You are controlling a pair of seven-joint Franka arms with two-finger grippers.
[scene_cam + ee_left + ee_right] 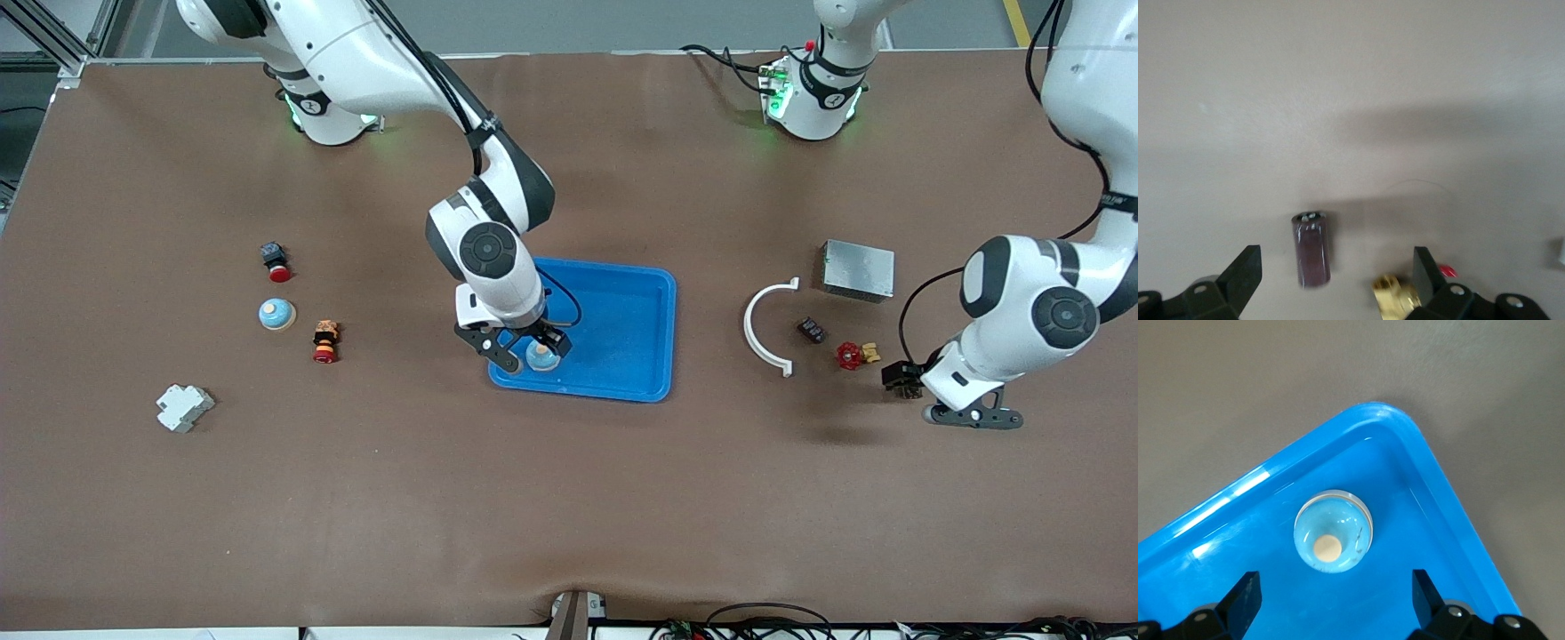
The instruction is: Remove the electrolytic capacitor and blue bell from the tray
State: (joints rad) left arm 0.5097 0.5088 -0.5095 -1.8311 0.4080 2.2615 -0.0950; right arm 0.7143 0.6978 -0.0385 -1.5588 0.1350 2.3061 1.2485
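A light blue bell (pixel 541 357) with a cream button sits in the blue tray (pixel 669 329), in its corner nearest the front camera at the right arm's end. My right gripper (pixel 531 349) hangs open just above it; in the right wrist view the bell (pixel 1333 531) lies free of the fingers (pixel 1245 593). A dark cylindrical capacitor (pixel 811 331) lies on the table toward the left arm's end. My left gripper (pixel 901 378) is open and empty above the table. In the left wrist view the capacitor (pixel 1311 249) lies below the open gripper (pixel 1338 261).
A brass valve with a red handle (pixel 853 356) lies beside the capacitor, close to one left finger (pixel 1426 273). A white arc (pixel 766 324) and a metal box (pixel 857 269) are nearby. A second bell (pixel 276 313), two red buttons (pixel 325 342) and a white part (pixel 183 407) lie toward the right arm's end.
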